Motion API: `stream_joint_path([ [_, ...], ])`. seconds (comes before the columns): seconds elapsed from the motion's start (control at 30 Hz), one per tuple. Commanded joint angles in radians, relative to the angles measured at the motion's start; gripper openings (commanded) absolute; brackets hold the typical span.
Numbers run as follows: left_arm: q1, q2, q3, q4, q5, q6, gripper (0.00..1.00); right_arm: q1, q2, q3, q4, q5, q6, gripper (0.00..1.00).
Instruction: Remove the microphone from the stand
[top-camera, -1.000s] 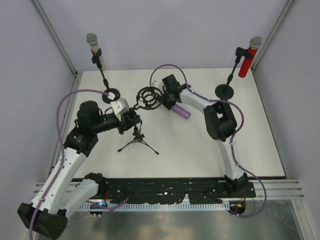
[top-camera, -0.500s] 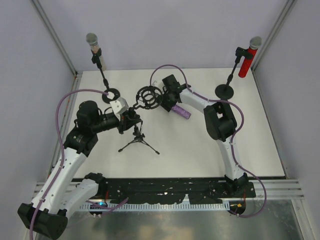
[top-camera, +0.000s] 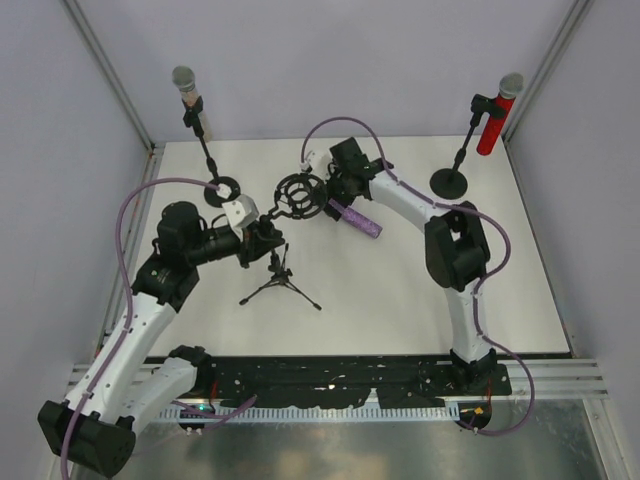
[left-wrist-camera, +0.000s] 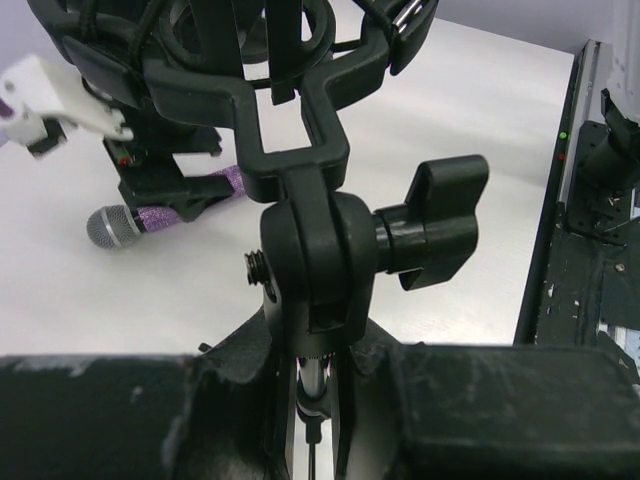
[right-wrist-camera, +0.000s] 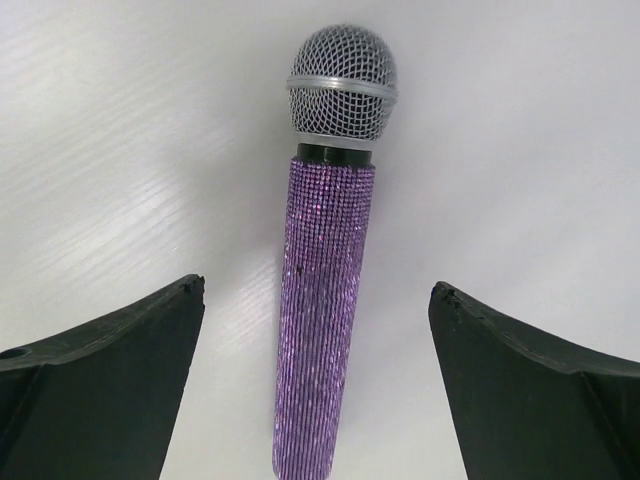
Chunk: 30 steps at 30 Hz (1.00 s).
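Purple mic (top-camera: 358, 220) is already out of the shock mount (top-camera: 298, 195). It lies flat on the table (top-camera: 520, 290) just right of the mount, w/ the grille end pointing toward the mount.

Right gripper (top-camera: 340, 197) hovers over the mic's barrel. In its wrist cam the fingers (right-wrist-camera: 100, 350) are spread wide, one each side of the purple mic (right-wrist-camera: 325, 300), clear of the barrel and holding nothing. The tips are clear of the table (right-wrist-camera: 150, 120).

Left gripper (top-camera: 265, 240) sits at the tripod stand (top-camera: 278, 285), on the post just below the mount. In the left wrist cam the post runs down btwn the left gripper (left-wrist-camera: 318, 375) fingers, which look closed tight on it, though that part is dark. Above them are the mount's yoke (left-wrist-camera: 247, 130) and its clamp knob (left-wrist-camera: 440, 222). The purple mic (left-wrist-camera: 150, 215) shows beyond, on the table.

At the back, a tan mic (top-camera: 190, 100) stands on a round-base stand at the left corner and a red mic (top-camera: 492, 125) at the right, both well apart from the arms.
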Motion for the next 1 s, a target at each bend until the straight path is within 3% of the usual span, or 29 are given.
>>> stream_joint_path([
  [0.0, 0.004, 0.023, 0.007, 0.145, 0.032, -0.038, 0.01, -0.004, -0.292, -0.055, 0.014, -0.091, -0.023, 0.98],
  [0.2, -0.025, 0.076, -0.015, 0.214, 0.007, -0.061, 0.07, -0.047, -0.556, -0.346, 0.141, -0.213, 0.011, 0.99],
  [0.43, -0.121, 0.165, -0.001, 0.268, 0.082, -0.021, 0.11, -0.091, -0.817, -0.745, 0.399, -0.41, 0.002, 0.99],
  [0.67, -0.148, 0.232, -0.015, 0.357, 0.153, -0.008, 0.17, -0.192, -0.875, -0.93, 0.64, -0.704, 0.08, 0.99],
  [0.97, -0.151, 0.212, -0.098, 0.377, 0.131, 0.091, 0.31, -0.194, -0.849, -0.985, 0.645, -0.829, 0.029, 0.99],
])
